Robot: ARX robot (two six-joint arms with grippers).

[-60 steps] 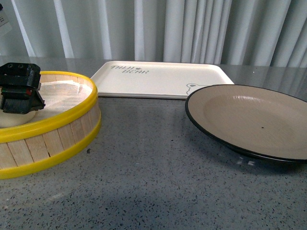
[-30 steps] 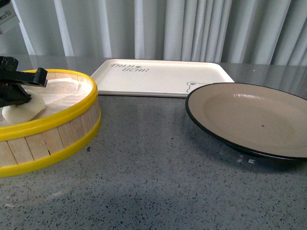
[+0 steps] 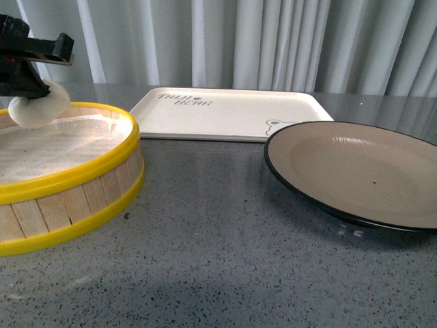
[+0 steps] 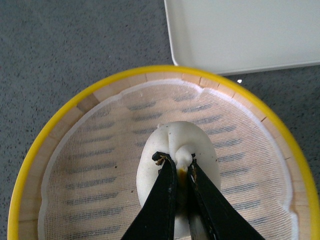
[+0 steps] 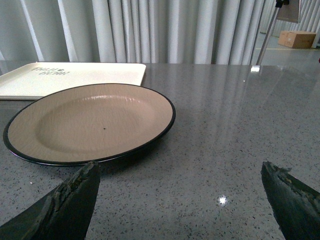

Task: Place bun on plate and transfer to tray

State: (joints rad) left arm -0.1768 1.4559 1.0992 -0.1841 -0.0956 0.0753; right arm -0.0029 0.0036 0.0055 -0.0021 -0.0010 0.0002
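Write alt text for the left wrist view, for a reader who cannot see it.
The left arm's black tool is shut on the pleated top of a small white steamed bun, seen from above over a cloth-lined round wooden steamer basket with a yellow rim. Beside the basket, a corner of a flat cream-white tray lies on the grey speckled table.

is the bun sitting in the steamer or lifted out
Lifted: the left gripper pinches the bun, hanging over the steamer basket around rim level.
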